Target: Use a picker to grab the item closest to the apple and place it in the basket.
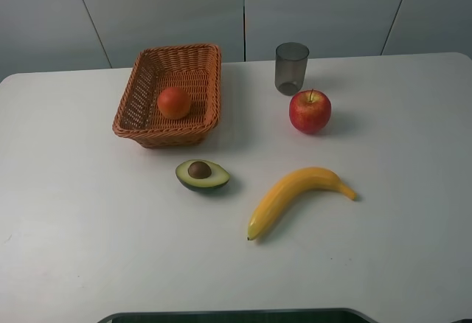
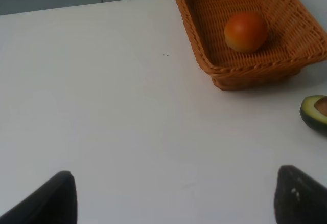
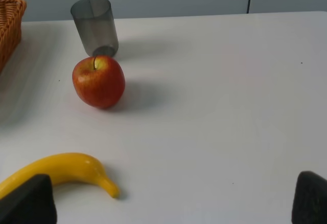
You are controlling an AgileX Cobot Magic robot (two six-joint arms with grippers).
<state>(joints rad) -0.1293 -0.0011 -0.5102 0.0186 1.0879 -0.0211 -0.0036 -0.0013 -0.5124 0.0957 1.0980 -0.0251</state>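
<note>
A red apple (image 1: 310,111) (image 3: 98,81) stands right of the table's middle. Just behind it, a small gap away, is an upright grey translucent cup (image 1: 291,67) (image 3: 94,25). The woven basket (image 1: 214,87) (image 2: 204,60) sits at the back left with an orange (image 1: 174,102) (image 2: 246,31) inside. Neither gripper shows in the high view. In the left wrist view my left gripper (image 2: 179,201) is open over bare table, short of the basket. My right gripper (image 3: 168,201) is open too, well back from the apple, holding nothing.
A halved avocado (image 1: 202,175) (image 2: 314,112) lies in front of the basket. A yellow banana (image 1: 295,194) (image 3: 61,170) lies in front of the apple. A dark edge (image 1: 236,315) runs along the table's near side.
</note>
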